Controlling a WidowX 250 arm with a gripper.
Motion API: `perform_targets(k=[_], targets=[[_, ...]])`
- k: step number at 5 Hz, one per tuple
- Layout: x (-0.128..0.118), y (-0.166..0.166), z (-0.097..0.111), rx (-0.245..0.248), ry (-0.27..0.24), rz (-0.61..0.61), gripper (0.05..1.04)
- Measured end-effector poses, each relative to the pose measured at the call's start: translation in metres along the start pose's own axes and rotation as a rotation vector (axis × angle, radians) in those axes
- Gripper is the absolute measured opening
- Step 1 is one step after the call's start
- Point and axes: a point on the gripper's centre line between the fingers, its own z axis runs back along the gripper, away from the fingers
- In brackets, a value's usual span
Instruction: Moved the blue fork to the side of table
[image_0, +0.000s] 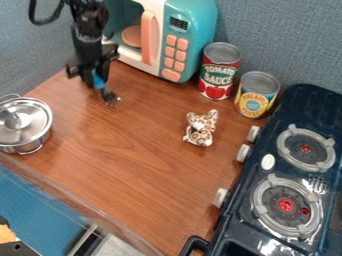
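The black gripper hangs low over the upper left of the wooden table, in front of the toy microwave's left side. A small patch of blue shows against the gripper's dark parts. It may be part of the blue fork, but its shape cannot be made out, nor whether it is held. The rest of whatever is blue there is hidden by the gripper.
A lidded metal pot stands at the left edge, lower left of the gripper. The teal microwave is behind, beside two cans. A spotted toy sits mid-table, and a dark toy stove lines the right.
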Motion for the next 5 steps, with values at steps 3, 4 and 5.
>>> perform_targets(k=[3,4,5], targets=[[-0.120,-0.045,0.065,-0.254,0.046,-0.506,0.363],[-0.171,-0.047,0.071,-0.297,0.095,-0.709,0.363],[-0.226,-0.049,0.074,-0.334,0.145,-0.882,0.363]])
